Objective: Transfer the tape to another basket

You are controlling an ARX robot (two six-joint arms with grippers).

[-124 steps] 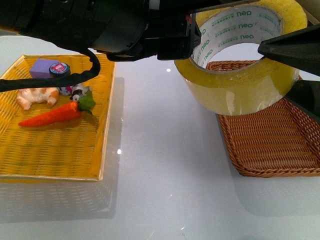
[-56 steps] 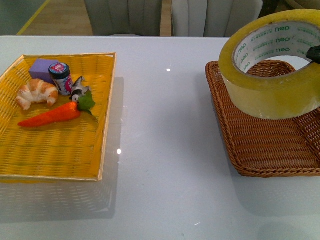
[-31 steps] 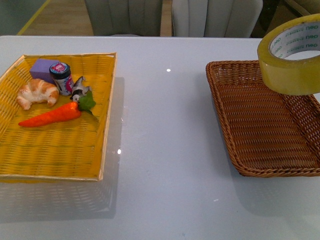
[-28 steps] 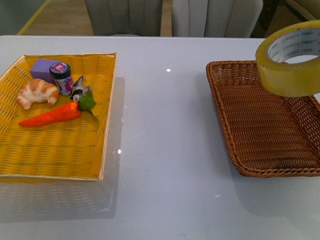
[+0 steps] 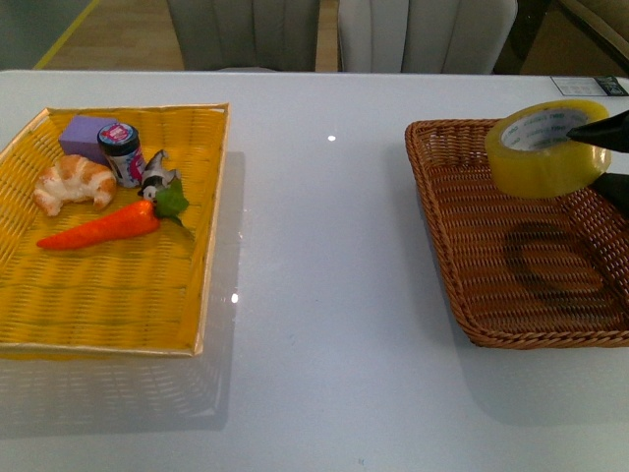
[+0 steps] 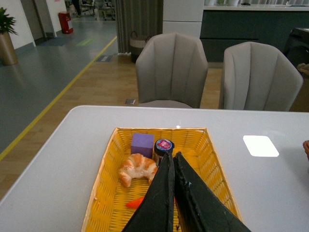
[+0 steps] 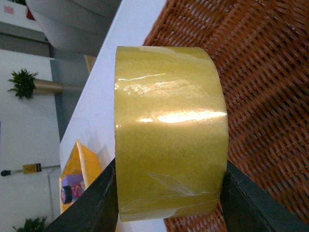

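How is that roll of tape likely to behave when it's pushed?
The tape is a thick, wide roll, so probably stiff and stable lying flat, but apt to roll on edge. Its glossy surface may be slippery. The raised rim of the basket would likely stop it.

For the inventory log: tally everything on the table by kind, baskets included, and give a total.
baskets: 2, the yellow basket and the brown basket
tape: 1
croissant: 1
carrot: 1
purple block: 1
jar: 1
black-and-white item, kind unclear: 1
Total: 8
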